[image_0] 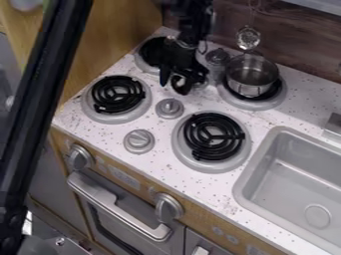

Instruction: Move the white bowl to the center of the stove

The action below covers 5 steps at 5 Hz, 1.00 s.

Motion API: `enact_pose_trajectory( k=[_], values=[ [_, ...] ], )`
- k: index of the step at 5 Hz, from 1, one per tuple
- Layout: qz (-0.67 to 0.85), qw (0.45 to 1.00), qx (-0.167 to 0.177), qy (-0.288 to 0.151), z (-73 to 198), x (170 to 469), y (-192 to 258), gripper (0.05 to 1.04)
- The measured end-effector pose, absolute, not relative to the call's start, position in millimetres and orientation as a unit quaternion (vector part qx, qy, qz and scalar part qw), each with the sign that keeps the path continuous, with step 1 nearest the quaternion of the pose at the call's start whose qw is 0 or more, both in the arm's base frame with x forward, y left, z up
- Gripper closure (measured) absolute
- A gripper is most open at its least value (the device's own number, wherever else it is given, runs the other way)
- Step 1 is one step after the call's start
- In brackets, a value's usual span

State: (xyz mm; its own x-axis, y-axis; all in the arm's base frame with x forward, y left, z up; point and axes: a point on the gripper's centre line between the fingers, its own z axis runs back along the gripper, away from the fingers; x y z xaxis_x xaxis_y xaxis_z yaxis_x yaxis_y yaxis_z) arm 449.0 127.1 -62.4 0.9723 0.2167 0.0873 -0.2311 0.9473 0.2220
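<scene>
The black gripper (172, 86) hangs over the back left part of the stove, between the back left burner and the metal pot, its two fingers apart. Part of the back left burner (152, 52) is hidden behind it. A shiny silver pot (252, 74), bowl-like and open at the top, rests on the back right burner, to the right of the gripper and apart from it. The white speckled stove top (106, 136) also carries a front left burner (118, 94) and a front right burner (213, 136), both with black coils.
Grey knobs stand between the burners, one at the middle (170, 108) and one nearer the front (139, 141). A grey sink (294, 184) lies at the right. A small clear ornament (248, 38) hangs at the back wall. A wooden panel (100, 45) borders the left side.
</scene>
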Motion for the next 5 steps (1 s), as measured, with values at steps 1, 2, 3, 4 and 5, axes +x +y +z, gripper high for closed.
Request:
enact_pose_trajectory(
  k=[1,2,3,4,5],
  values=[
    [0.113,0.988,0.102,-0.031,-69,445,123,0.293],
    [0.099,0.991,0.088,-0.020,-74,432,108,0.087],
    [0.099,0.989,0.093,-0.058,-43,429,104,0.084],
    [0.099,0.988,0.081,-0.080,-9,419,91,0.084],
    [0.097,0.990,0.066,-0.077,7,400,83,0.084]
  ],
)
